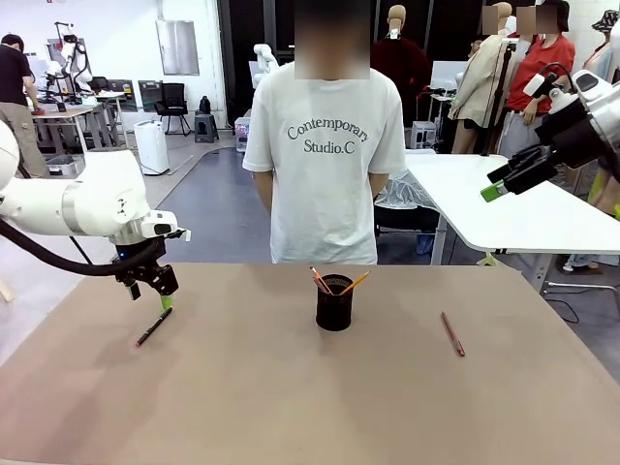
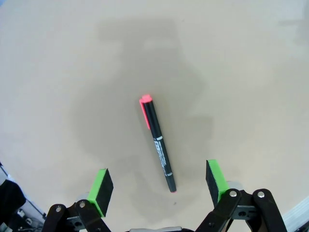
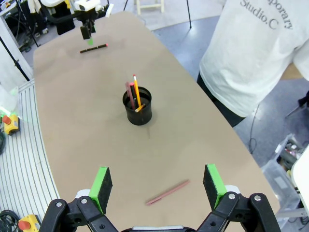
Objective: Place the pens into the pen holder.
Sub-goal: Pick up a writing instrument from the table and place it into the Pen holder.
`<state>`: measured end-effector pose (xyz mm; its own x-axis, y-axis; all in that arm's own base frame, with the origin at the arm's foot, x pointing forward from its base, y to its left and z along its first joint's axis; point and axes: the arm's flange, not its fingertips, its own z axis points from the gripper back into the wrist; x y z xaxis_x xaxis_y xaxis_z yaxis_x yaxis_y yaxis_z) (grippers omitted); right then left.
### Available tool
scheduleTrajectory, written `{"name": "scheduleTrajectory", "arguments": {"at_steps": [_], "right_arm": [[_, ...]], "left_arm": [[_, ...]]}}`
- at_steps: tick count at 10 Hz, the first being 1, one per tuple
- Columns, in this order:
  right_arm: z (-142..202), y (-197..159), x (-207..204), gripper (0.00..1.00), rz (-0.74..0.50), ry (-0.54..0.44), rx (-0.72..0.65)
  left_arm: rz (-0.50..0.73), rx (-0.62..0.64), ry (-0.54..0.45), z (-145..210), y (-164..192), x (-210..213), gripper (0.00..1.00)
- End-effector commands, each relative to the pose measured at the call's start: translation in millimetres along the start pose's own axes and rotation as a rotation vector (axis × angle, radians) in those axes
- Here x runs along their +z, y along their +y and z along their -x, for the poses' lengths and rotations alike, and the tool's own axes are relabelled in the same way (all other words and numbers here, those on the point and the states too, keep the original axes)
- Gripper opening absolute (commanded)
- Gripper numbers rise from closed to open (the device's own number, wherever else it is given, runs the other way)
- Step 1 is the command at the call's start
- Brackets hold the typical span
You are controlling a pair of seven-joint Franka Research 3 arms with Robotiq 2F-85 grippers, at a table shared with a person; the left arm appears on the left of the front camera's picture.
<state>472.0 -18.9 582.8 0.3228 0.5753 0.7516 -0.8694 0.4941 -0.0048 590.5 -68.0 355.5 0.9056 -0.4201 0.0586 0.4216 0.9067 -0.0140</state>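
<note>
By the table's (image 1: 291,407) left edge the left gripper (image 2: 158,182) hangs spread over the black red-tipped pen (image 2: 158,142), a dark red pen (image 1: 452,334) lies near the right edge, the pencil (image 1: 354,283) stands in the central pen holder (image 1: 334,308), and the right gripper (image 3: 157,183) gapes empty.

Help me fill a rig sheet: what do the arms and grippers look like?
The left arm and right arm are white, rounded; a black cable runs along the left. The left gripper and right gripper are black linkages with green pads.
</note>
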Motion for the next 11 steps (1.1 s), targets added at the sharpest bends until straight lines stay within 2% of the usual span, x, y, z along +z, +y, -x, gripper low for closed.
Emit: {"name": "scheduleTrajectory", "arguments": {"at_steps": [1, 11], "right_arm": [[-3, -1, 1, 1.0, 0.004, -0.003, 0.002], [-3, -1, 1, 1.0, 0.004, -0.003, 0.002]], "left_arm": [[-0.041, 0.013, 0.004, -10, 1, -5, 1.0], [-0.079, 0.024, 0.019, -17, -11, -45, 1.0]]}}
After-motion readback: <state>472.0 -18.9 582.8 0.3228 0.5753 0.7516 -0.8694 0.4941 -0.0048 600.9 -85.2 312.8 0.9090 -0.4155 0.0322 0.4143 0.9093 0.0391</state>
